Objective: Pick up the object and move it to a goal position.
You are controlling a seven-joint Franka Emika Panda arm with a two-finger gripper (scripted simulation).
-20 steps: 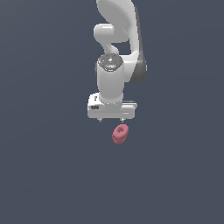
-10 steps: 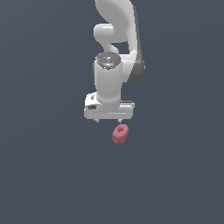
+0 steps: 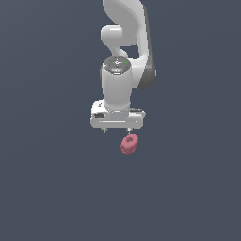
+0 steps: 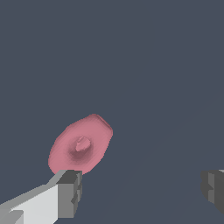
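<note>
The object [image 3: 129, 144] is a small pinkish-red lumpy ring-like blob lying on the dark grey floor. It also shows in the wrist view [image 4: 81, 144], with a hollow in its middle. My white gripper [image 3: 116, 131] hangs just above it, pointing down, its jaws open and empty. In the exterior view the object lies under the fingertip on that view's right. In the wrist view my gripper [image 4: 140, 190] has two grey fingertips [image 4: 68, 192] spread wide; the object lies beside one of them, not centred in the gap.
A plain dark grey floor [image 3: 47, 188] fills both views. The white arm [image 3: 124, 28] rises behind the gripper.
The gripper has come down slightly and shifted a little toward the exterior view's left. The object has not moved.
</note>
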